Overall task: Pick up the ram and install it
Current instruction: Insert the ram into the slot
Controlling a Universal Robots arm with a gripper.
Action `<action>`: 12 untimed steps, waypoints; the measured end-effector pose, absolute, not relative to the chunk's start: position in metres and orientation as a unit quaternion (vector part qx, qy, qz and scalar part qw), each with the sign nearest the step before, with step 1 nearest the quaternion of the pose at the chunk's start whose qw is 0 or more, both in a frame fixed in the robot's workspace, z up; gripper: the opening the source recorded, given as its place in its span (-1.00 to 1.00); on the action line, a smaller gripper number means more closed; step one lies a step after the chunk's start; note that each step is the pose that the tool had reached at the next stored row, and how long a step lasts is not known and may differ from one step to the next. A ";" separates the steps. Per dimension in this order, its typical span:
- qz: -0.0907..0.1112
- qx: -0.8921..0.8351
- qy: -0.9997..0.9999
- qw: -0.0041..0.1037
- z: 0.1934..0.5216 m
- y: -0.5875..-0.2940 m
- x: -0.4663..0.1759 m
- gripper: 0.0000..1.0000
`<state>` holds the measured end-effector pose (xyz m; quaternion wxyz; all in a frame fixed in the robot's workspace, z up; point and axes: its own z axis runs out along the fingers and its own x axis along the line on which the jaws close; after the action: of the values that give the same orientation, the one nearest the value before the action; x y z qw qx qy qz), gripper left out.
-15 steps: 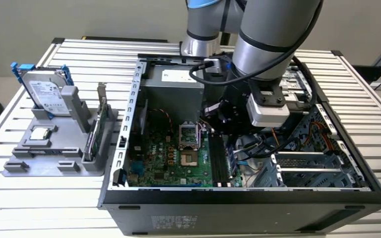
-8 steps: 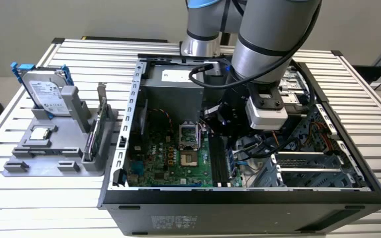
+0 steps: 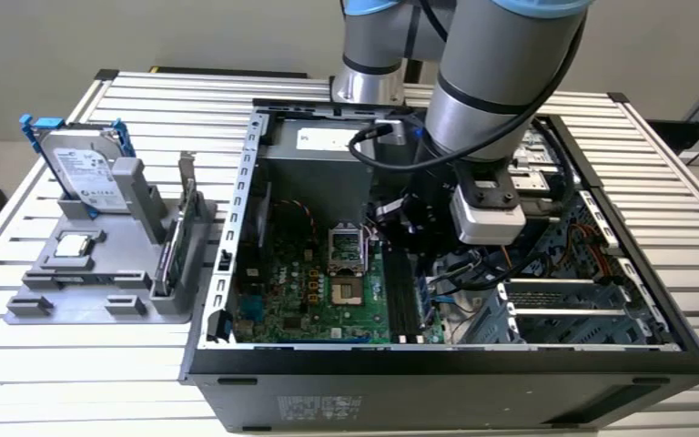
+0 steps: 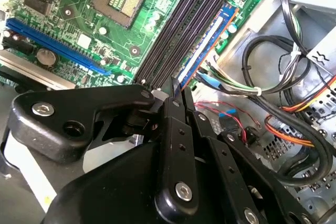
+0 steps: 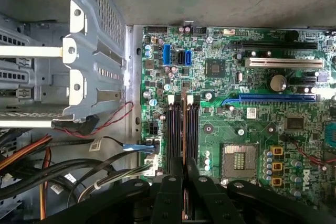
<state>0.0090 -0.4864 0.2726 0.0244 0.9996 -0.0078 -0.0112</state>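
The ram (image 5: 184, 129) is a long thin stick seen edge-on, running along the black memory slots (image 5: 173, 129) of the green motherboard (image 5: 252, 77). In the second wrist view the ram (image 4: 210, 40) shows a bluish face with an orange edge, right over the slots (image 4: 178, 30). My gripper (image 5: 184, 165) is shut on the ram's near end, with one black finger on each side of it, as the gripper (image 4: 179, 88) also appears in the second wrist view. I cannot tell whether the stick sits in a slot or just above it. In the exterior view my gripper (image 3: 422, 235) reaches down into the open computer case (image 3: 447, 364).
A bundle of cables (image 4: 273, 77) and a metal drive cage (image 5: 89, 51) lie close beside the slots. The CPU socket (image 5: 239, 156) is on their other side. On the exterior view's left a grey stand (image 3: 95, 291) carries a hard drive (image 3: 83, 168) and an upright card (image 3: 186, 228).
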 end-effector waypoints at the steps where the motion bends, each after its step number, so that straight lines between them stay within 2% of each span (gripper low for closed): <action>1: -0.011 1.000 -0.008 0.024 0.272 -0.486 0.009 -1.00; 12: -0.011 1.000 -0.008 0.016 0.265 -0.479 0.012 -1.00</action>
<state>0.0122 -0.4786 0.2655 0.0155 0.9998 -0.0077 -0.0113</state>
